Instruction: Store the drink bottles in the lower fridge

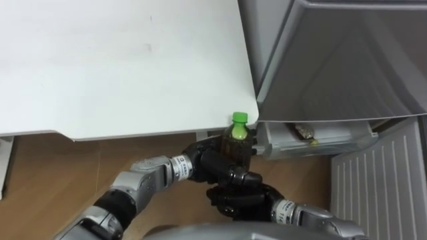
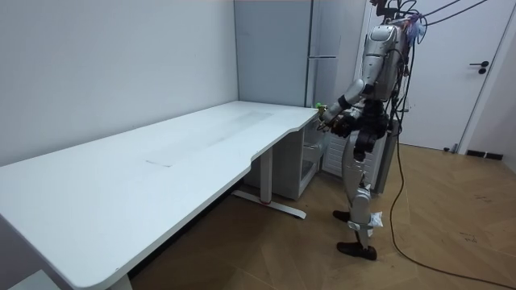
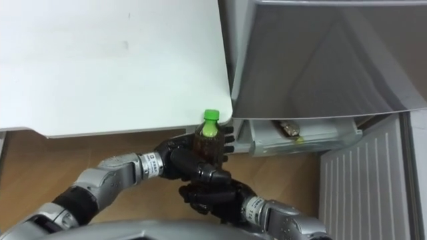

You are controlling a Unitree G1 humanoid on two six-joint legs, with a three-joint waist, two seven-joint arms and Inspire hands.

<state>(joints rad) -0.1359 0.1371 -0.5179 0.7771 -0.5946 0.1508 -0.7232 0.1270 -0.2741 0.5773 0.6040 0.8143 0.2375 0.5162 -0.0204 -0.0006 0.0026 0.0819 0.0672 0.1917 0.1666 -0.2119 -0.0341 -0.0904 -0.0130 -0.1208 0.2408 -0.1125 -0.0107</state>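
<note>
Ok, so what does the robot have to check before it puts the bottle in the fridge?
1. Grip: a robot hand is curled round the bottle: ok.
2. Bottle upright, with its green cap on: ok.
3. The right robot hand sits low by the bottle. Whether it carries any of the weight: cannot tell.
4. Lower fridge door open: ok.
5. The drawer at the bottom of the fridge sticks out, and a small item lies in it. Room for the bottle there: cannot tell.
</note>
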